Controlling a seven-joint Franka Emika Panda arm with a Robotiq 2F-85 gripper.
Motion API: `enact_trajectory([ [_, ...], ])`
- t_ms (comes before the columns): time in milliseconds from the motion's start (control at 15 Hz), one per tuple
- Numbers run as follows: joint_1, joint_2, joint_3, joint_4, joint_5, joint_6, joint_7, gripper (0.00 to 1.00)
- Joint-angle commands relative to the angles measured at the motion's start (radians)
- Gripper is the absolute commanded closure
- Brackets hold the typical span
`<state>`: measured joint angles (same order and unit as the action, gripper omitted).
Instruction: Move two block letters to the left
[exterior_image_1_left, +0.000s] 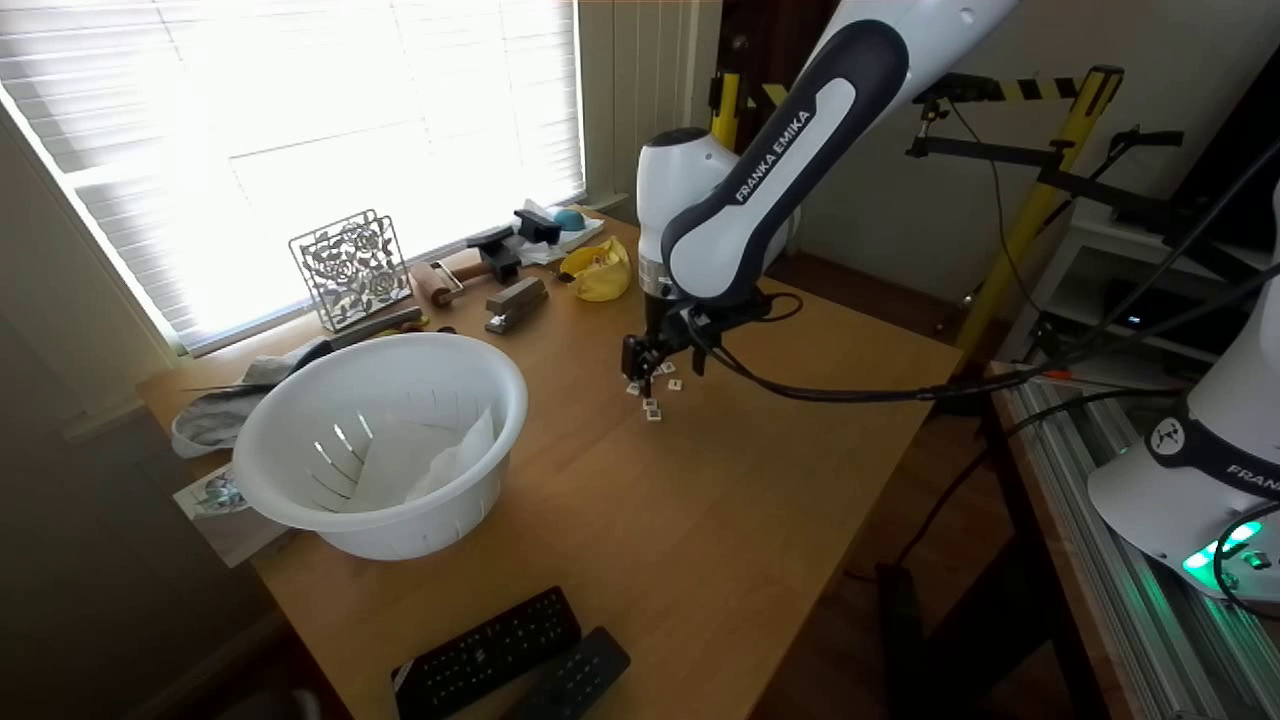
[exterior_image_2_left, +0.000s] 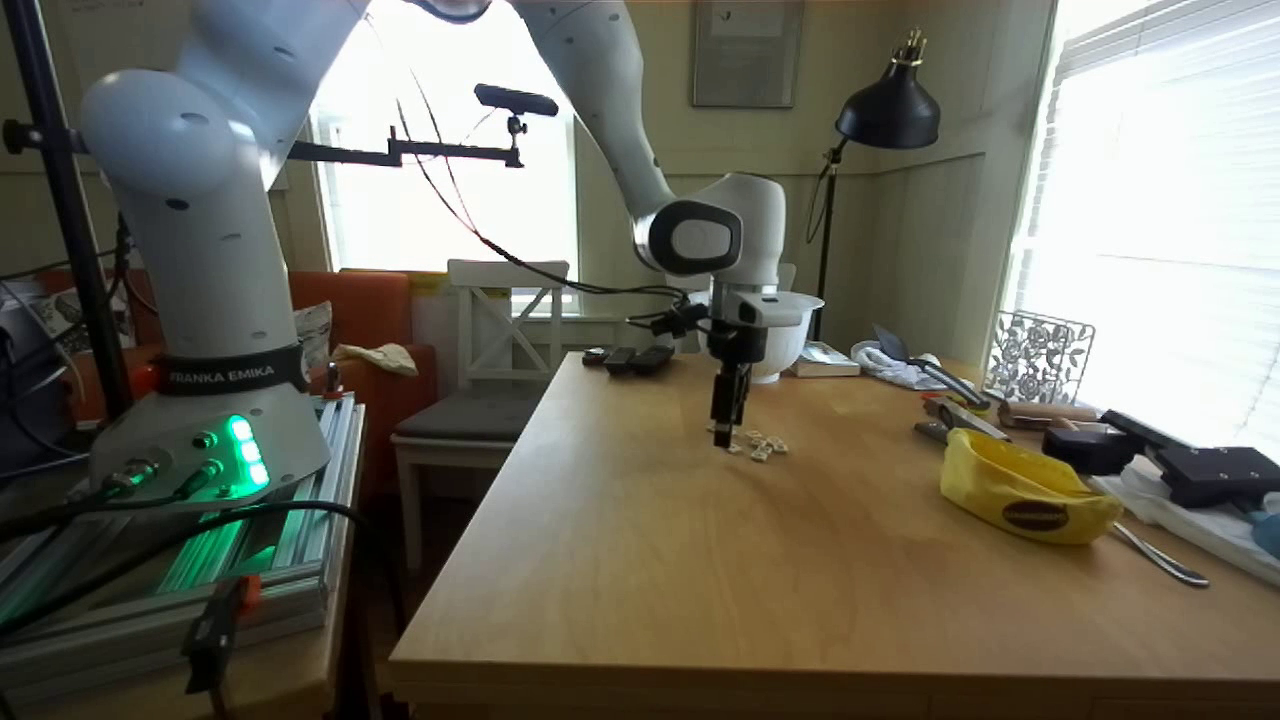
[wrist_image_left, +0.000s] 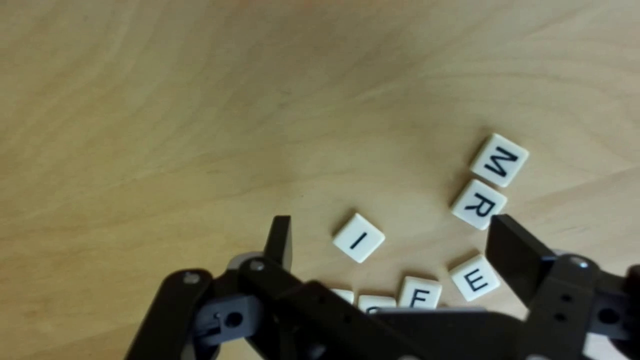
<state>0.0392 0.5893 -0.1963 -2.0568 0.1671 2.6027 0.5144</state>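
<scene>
The block letters are small white square tiles on the wooden table, seen in both exterior views (exterior_image_1_left: 653, 414) (exterior_image_2_left: 762, 454). In the wrist view, the I tile (wrist_image_left: 359, 238) lies apart from the others, between my fingers and nearer the left one. The M tile (wrist_image_left: 499, 160) and R tile (wrist_image_left: 479, 204) lie close together at upper right. The E tile (wrist_image_left: 474, 278) is beside my right finger, and the F tile (wrist_image_left: 420, 292) is lower. More tiles are partly hidden under the gripper. My gripper (wrist_image_left: 390, 220) is open and empty, pointing down just above the tiles.
A white bowl (exterior_image_1_left: 490, 480), black remotes (exterior_image_1_left: 490, 650), a stapler (exterior_image_1_left: 516, 304) and a yellow object (exterior_image_2_left: 1025, 487) stand on the table (exterior_image_2_left: 640, 580). A metal rose holder (exterior_image_1_left: 350, 268) and black tools line the window side. A cable (exterior_image_1_left: 860, 396) hangs from the wrist.
</scene>
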Motion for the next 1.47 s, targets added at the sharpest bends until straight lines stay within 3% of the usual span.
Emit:
enact_trajectory([
  [0,0.002,-0.03,0.001,-0.022,-0.042,-0.005,-0.055,0.0],
  [933,-0.025,-0.115,0.079,-0.038,-0.15,-0.045,-0.364,0.0],
  [1400,-0.018,-0.169,0.084,-0.048,-0.208,-0.078,-0.434,0.0],
])
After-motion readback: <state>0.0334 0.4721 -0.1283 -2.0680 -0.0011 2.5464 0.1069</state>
